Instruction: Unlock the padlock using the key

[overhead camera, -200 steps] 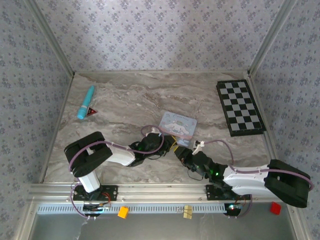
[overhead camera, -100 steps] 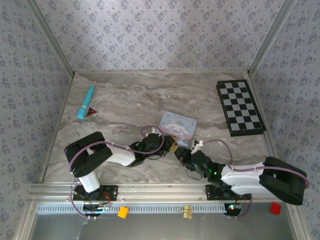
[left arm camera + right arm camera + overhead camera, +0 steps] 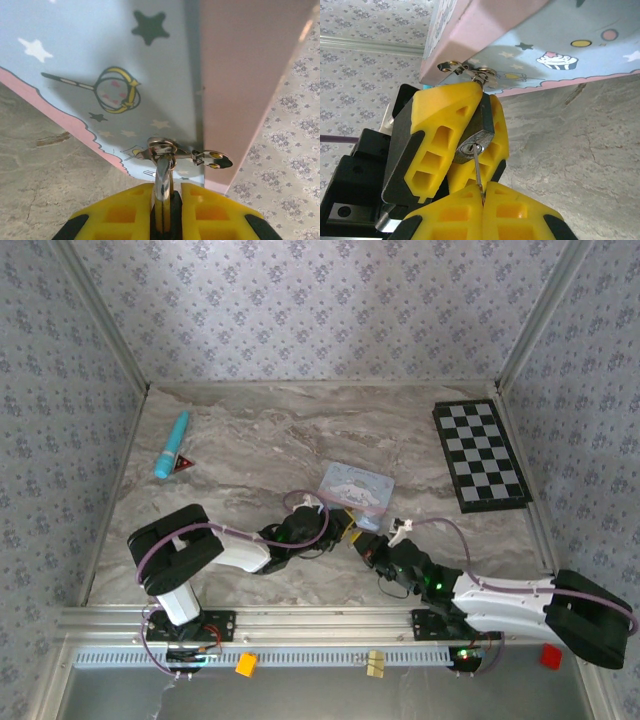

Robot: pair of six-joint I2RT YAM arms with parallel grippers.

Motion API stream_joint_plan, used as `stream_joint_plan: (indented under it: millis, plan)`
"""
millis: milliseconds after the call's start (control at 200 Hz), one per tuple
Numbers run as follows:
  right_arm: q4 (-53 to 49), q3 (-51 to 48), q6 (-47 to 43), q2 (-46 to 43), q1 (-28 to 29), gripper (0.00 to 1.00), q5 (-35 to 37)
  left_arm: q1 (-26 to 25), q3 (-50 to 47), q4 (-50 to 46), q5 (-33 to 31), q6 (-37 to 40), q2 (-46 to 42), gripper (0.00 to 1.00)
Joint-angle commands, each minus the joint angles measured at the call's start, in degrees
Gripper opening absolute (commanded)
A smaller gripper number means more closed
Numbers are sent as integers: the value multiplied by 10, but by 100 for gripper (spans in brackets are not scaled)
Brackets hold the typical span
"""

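Observation:
The small dark padlock (image 3: 479,136) sits clamped between the yellow fingers (image 3: 437,130) of my left gripper (image 3: 343,528), its keyhole face turned toward the right wrist camera. Its metal shackle (image 3: 162,170) runs through the hasp ring (image 3: 161,148) of the pastel tin (image 3: 356,487). My right gripper (image 3: 482,192) is shut on the thin key (image 3: 477,167), whose tip rests in the keyhole (image 3: 470,148). In the top view both grippers meet just in front of the tin's near edge, with the right gripper (image 3: 368,548) beside the left one.
A black-and-white checkerboard (image 3: 480,454) lies at the back right. A turquoise pen-like object (image 3: 171,444) and a small dark triangular piece (image 3: 182,463) lie at the back left. Patterned walls enclose the marble table (image 3: 250,440).
The right arm's rear links have swung out to the right and lower. Both grippers have stayed together at the tin's near edge, and the tin has shifted slightly.

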Motion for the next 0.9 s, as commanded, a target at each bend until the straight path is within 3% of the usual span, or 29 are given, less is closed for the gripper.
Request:
stream_joint_plan:
  millis: [0, 150, 435, 894]
  plan:
    - [14, -4, 4, 4, -11, 0, 10, 0, 1, 19, -26, 9, -23, 0]
    - [58, -18, -9, 15, -48, 0, -37, 0, -11, 32, -35, 13, -27, 0]
    - [52, -11, -26, -7, -113, 0, -85, 0, -19, 74, -26, 4, -8, 0]
    - [123, 19, -20, 58, -106, 0, -101, -25, -1, 83, -46, 18, -7, 0]
